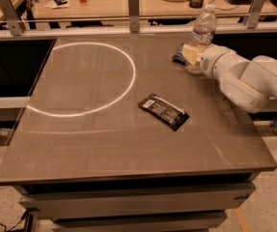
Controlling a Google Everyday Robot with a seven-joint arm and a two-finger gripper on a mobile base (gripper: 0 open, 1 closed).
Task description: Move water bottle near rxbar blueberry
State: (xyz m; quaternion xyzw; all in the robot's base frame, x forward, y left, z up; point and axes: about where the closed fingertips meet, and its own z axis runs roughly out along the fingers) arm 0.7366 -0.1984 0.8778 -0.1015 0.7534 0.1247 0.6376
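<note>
Evidently claw (192, 58) clamps water bottle (204, 29) beside rxbar blueberry (177, 56).
</note>
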